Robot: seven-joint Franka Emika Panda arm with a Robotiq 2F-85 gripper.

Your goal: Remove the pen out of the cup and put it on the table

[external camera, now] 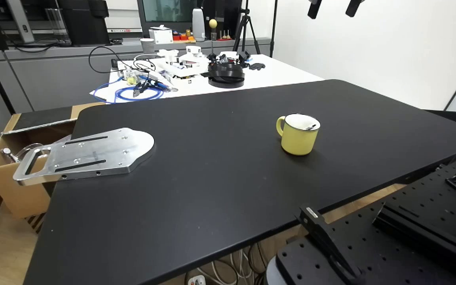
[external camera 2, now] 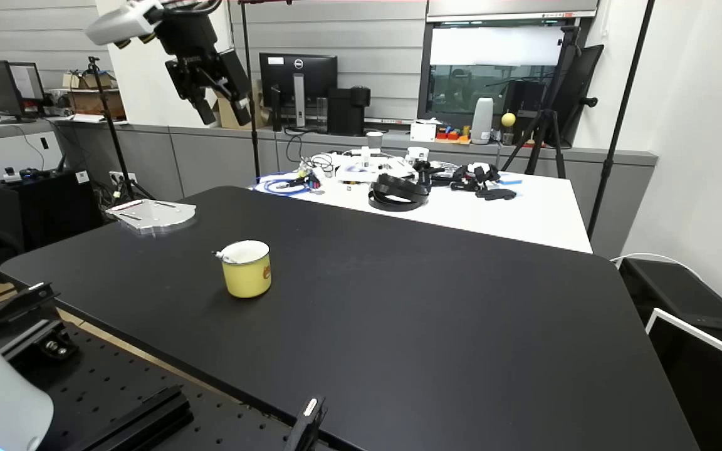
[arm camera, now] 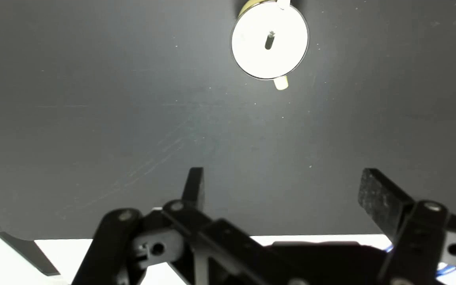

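My pincer hangs spread. Pen leans in the cup, one end poking out, clear of the edges of the table. I should pinch that end squarely, then draw along its slant.

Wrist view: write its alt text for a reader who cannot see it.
A yellow cup with a pen in it, seen from above near the picture's top edge, stands on a black table. Toward the bottom, the dark pincer is wide open and holds nothing.
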